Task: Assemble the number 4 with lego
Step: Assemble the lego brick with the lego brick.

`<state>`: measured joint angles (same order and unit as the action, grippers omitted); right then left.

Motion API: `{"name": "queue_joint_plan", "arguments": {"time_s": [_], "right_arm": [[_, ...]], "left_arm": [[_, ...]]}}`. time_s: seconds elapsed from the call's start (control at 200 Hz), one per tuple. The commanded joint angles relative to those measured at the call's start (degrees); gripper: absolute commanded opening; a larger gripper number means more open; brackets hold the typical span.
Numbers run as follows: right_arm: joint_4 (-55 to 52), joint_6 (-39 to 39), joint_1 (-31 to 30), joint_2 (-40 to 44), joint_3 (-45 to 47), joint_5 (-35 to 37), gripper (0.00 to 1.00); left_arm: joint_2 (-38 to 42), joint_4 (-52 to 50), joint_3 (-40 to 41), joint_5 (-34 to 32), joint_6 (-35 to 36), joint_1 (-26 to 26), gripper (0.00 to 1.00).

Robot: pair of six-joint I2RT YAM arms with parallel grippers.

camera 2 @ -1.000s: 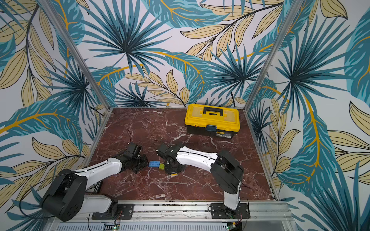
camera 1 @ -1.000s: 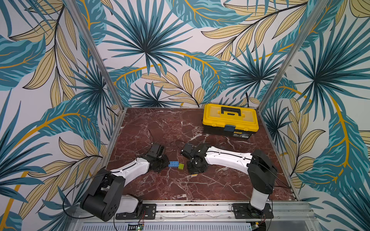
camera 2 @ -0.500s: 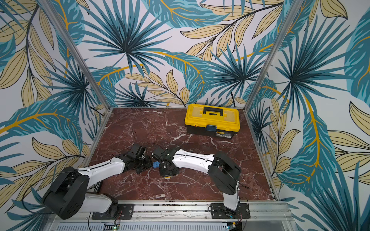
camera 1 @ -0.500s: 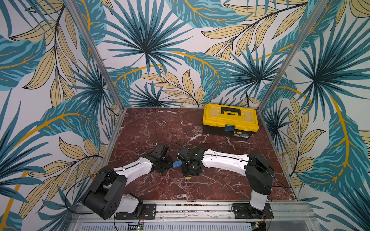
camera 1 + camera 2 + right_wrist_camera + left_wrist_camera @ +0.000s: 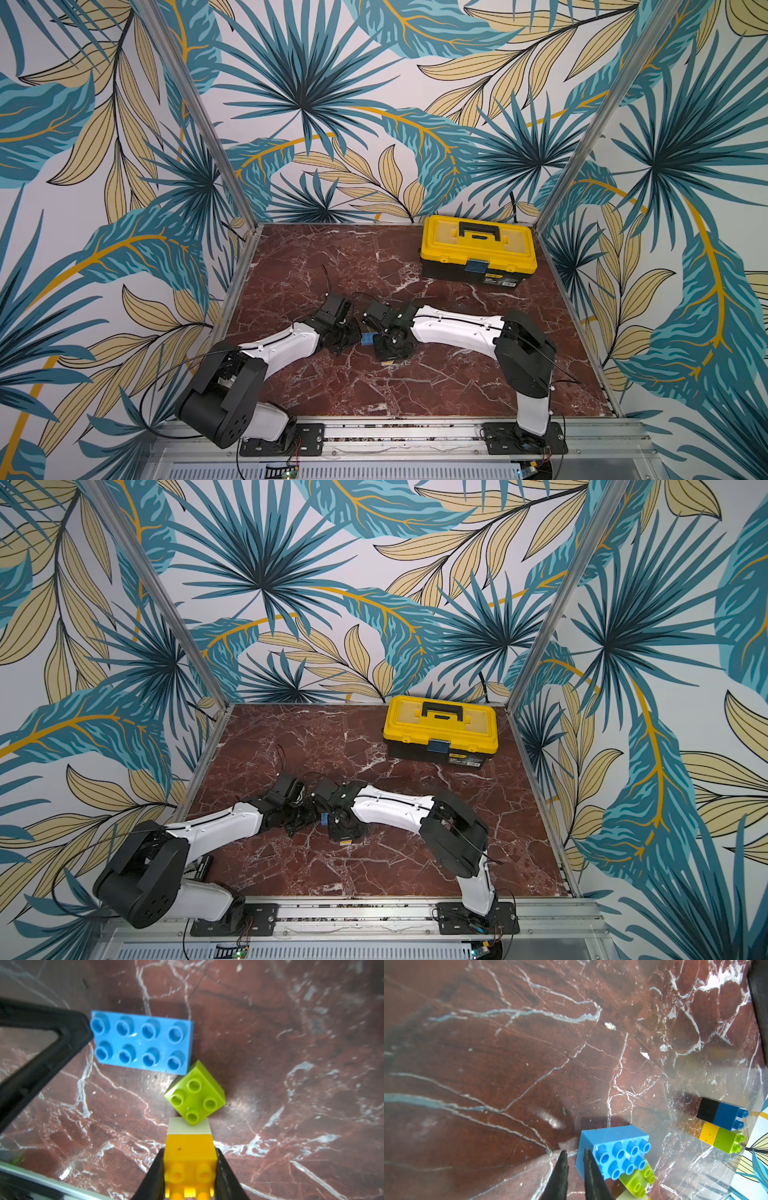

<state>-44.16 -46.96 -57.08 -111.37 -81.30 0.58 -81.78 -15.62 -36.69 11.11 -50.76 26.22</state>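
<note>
1. The left gripper: the fingers are drawn almost together, with only a narrow slit left between the tips. Nothing is held. One finger is set against the short end of the long blue brick, which lies flat on the desk, studs up, directly ahead of the tips. The same contact is seen in the right wrist view.

2. The right gripper: it is clamped on the orange-yellow brick, which is gripped across two opposite side faces, with its studs turned back toward the wrist. The white brick is joined to its far face, just beyond the fingertips.

3. The lime green brick: it is set studs up on the desk and turned diagonally, just ahead of the right gripper. One corner overlaps the far edge of the white brick, and the opposite corner reaches the long blue brick. Whether either is touched cannot be told.

4. A cluster of four lies on its side on the desk, well beyond the left gripper and off to one side of the long blue brick. The black brick is joined to the short blue brick. The second orange-yellow brick is joined to the second lime green brick. The two pairs are laid side by side.

5. The number 4: it is not yet formed, and the lego is found in the separate pieces listed above.

6. The yellow toolbox: it is closed and stands well apart from both grippers, at the far side of the desk in both top views.
</note>
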Motion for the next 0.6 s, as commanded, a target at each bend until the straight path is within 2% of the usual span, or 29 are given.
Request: {"name": "queue_joint_plan", "arguments": {"time_s": [0.0, 0.596], "right_arm": [[-2.7, -0.1, 1.0, -0.4, -0.6, 2.3, 0.18], [-3.6, 3.3, 5.0, -1.5, -2.6, 2.6, 0.19]], "left_arm": [[-0.8, 1.0, -1.6, -0.8, 0.7, 0.3, 0.18], [-2.5, 0.9, -2.9, -0.2, 1.0, 0.2, 0.19]]}}
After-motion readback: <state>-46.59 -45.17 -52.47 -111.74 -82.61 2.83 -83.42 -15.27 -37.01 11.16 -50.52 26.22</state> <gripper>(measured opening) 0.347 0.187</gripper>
